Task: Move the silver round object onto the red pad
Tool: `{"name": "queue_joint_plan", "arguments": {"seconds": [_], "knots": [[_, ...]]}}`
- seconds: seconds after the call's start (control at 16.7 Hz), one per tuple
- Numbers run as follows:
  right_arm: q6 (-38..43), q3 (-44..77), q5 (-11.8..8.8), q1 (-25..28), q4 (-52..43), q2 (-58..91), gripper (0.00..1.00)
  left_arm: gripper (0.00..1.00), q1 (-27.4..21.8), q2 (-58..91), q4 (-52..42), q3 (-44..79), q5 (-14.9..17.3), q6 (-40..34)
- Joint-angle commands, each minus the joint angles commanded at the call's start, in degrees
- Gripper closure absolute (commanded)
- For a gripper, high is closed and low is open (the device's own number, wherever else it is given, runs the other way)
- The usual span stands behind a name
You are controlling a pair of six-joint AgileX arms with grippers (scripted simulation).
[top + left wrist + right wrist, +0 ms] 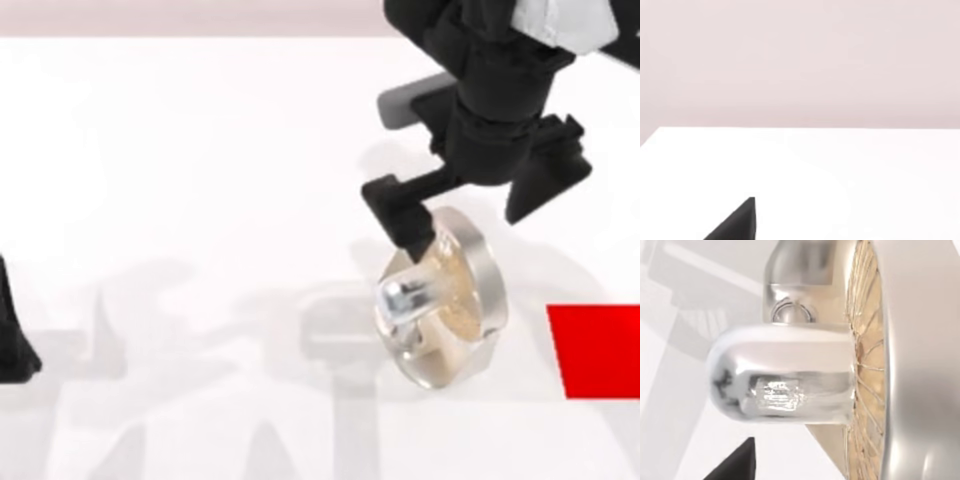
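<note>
Silver round object (443, 300): tilted on edge, knob sideways, mid-counter (200, 150), near but apart from red pad (598, 350). Right end effector (475, 215): fingers spread wide over its rim, grip unconfirmed. Left end effector (15, 340): parked at left edge. Transfer judged pending

The pad (598, 350) runs off the top view's right edge; the left arm (14, 340) is cropped at its left edge.

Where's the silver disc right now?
In the top view, the shiny silver metal disc with the central knob sits tilted right of centre, under the right claw, left of the flat red rectangular pad.
</note>
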Motion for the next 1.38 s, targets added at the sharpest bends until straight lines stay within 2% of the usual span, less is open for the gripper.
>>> {"name": "queue_joint_plan", "arguments": {"seconds": [0.18,0.48,1.26,1.38], "knots": [[0.1,-5.2,0.0,0.1,5.0,-0.2,0.0,0.0,0.0,0.0,0.0,0.0,0.0,0.0],[0.2,-6.0,0.0,0.2,5.8,-0.3,0.0,0.0,0.0,0.0,0.0,0.0,0.0,0.0],[0.2,-6.0,0.0,0.2,5.8,-0.3,0.98,0.0,0.0,0.0,0.0,0.0,0.0,0.0],[0.2,-6.0,0.0,0.2,5.8,-0.3,1.0,0.0,0.0,0.0,0.0,0.0,0.0,0.0]]}}
